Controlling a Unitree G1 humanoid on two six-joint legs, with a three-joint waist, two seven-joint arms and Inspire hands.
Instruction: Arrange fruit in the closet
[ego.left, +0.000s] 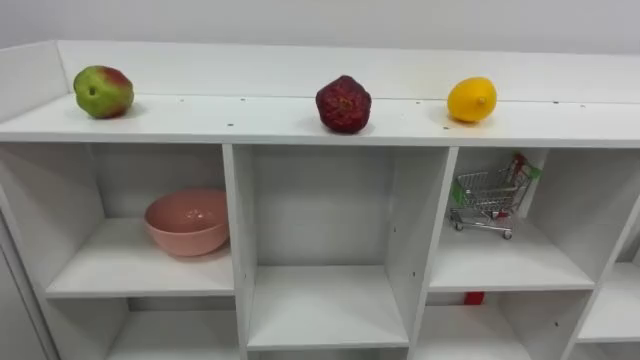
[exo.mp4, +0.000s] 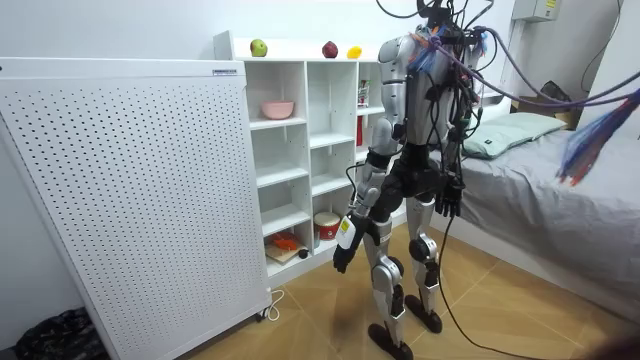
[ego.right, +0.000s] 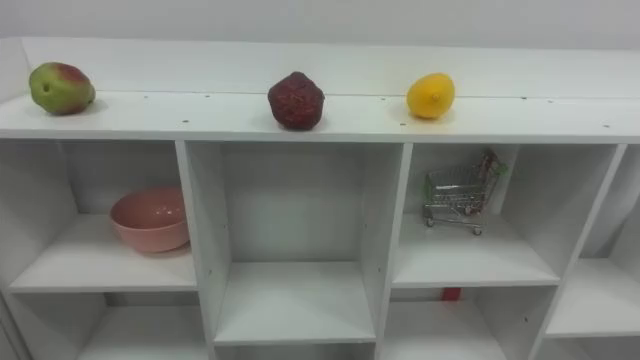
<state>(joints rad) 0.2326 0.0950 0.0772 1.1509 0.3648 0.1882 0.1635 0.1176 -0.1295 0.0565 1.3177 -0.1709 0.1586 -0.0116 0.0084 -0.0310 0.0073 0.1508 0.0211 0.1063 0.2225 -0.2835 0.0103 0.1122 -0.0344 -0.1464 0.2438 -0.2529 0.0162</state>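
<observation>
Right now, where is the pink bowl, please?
In the left eye view, the pink bowl sits in the upper left compartment of the closet, below the green apple.

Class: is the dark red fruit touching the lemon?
Apart. The left eye view shows bare shelf top between the dark red fruit and the lemon.

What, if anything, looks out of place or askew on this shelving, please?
Nothing is spilled or damaged. The apple, dark red fruit and lemon sit spaced along the shelf top; only the miniature shopping cart seems an odd companion.
</observation>
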